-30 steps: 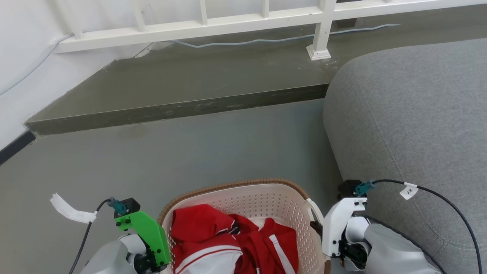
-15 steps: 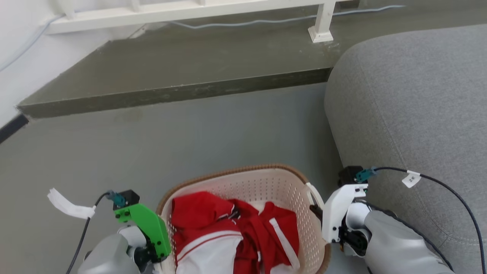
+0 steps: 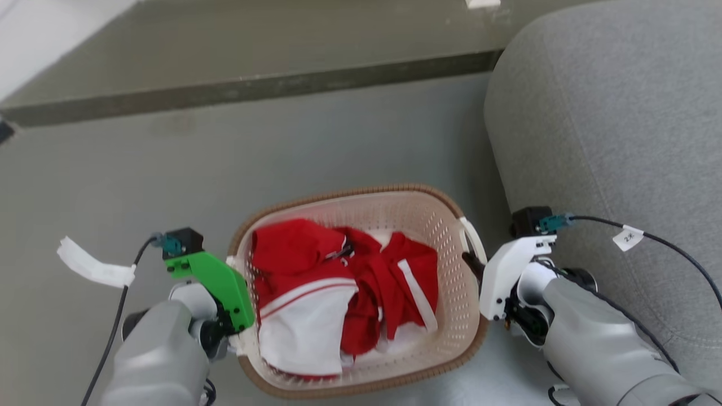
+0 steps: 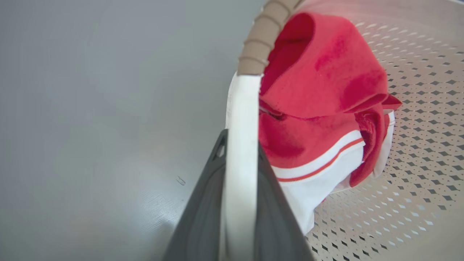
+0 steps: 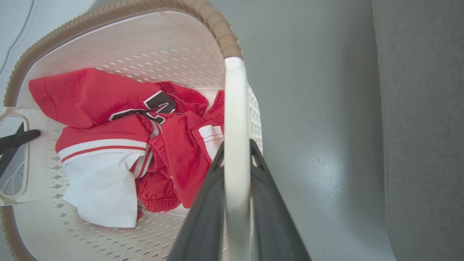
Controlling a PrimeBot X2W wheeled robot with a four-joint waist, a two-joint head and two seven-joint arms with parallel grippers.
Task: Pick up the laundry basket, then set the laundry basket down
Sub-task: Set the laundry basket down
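Observation:
The laundry basket [image 3: 350, 193] is cream-white and perforated with a brown woven-look rim, and it holds red and white clothes [image 3: 338, 287]. My left gripper [image 3: 241, 337], under its green mount, is shut on the basket's left white handle [image 4: 242, 108]. Its dark fingers [image 4: 203, 221] press on both sides of that handle. My right gripper [image 3: 472, 265] is shut on the right white handle [image 5: 235, 108], with its fingers [image 5: 275, 224] clamped around it. In the right wrist view the left gripper [image 5: 14, 139] pokes through the far handle. Whether the basket rests on the floor cannot be told.
A grey sofa [image 3: 609, 113] stands close to the basket's right side, right beside my right arm. A raised dark step [image 3: 254, 87] crosses the top of the head view. Grey floor [image 3: 169, 169] lies open ahead and to the left.
The head camera has tilted down, so the whole picture shifted upward and the full basket shows. Both grippers stay shut on the handles.

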